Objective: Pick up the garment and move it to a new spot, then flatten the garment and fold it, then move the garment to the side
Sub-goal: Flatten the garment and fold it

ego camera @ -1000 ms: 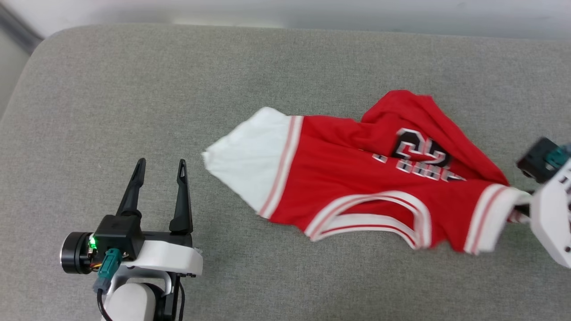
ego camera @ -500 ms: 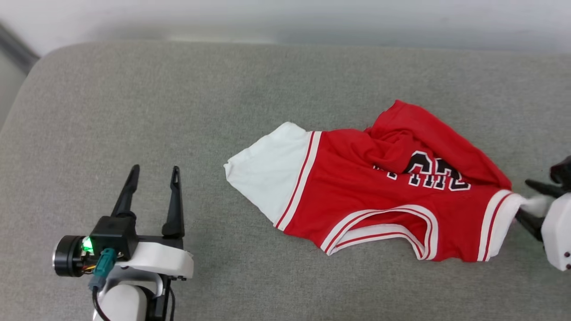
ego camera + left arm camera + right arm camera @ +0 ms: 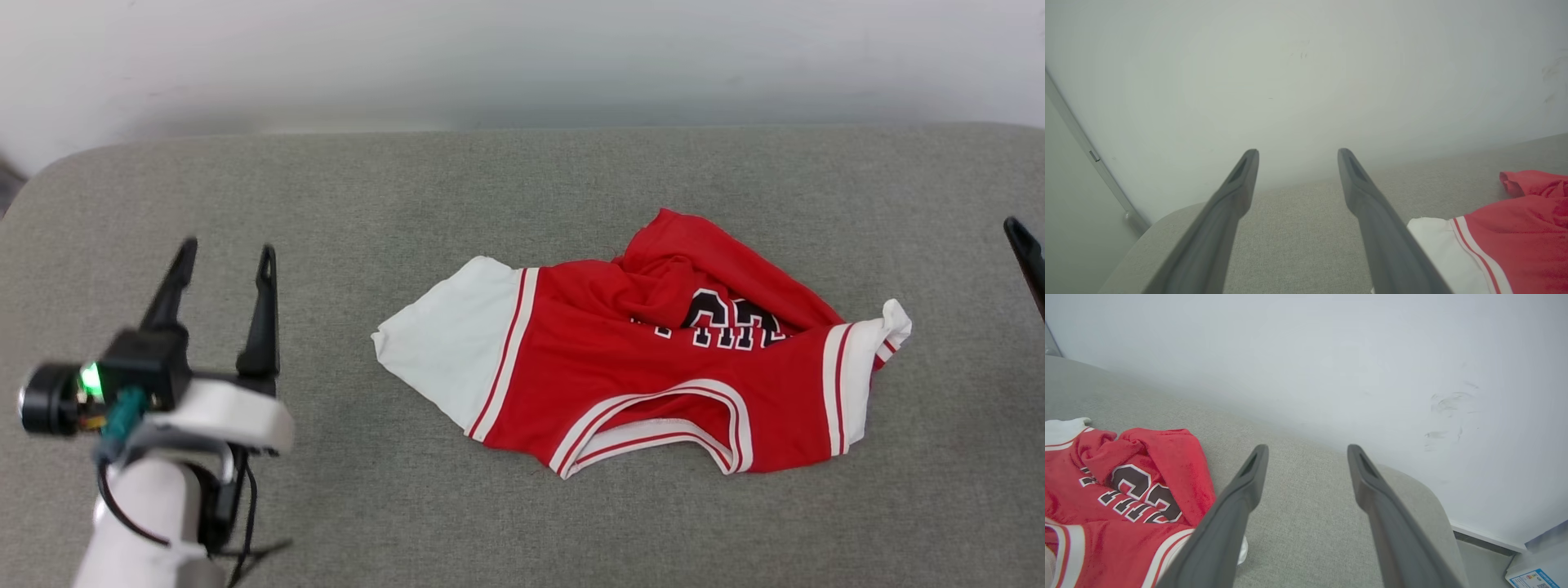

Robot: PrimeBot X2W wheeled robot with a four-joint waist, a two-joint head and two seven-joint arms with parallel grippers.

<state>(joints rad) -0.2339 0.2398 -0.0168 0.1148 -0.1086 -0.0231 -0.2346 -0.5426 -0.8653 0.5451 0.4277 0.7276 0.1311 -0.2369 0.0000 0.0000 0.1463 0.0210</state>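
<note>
Head view: garment (image 3: 653, 384) lies rumpled on grey fabric-covered surface (image 3: 408, 188), right of centre, touched by neither arm. One white sleeve is spread flat toward the robot's left; the other sleeve is bunched at the right end. Striped neckline faces the near edge. A red fold covers the upper part of the black, white-outlined numbers, so the digits cannot be read in full. Left end effector (image 3: 228, 247) at lower left, fingers parted, nothing between them, well apart from the spread sleeve. One dark finger (image 3: 1027, 253) of the right arm shows at the right edge, clear of the bunched sleeve. Right wrist view: right end effector (image 3: 1307, 449) open and empty, bare surface between its fingers, garment off to the left. Left wrist view: spread sleeve at lower right; pale wall (image 3: 1306, 61) behind.
</note>
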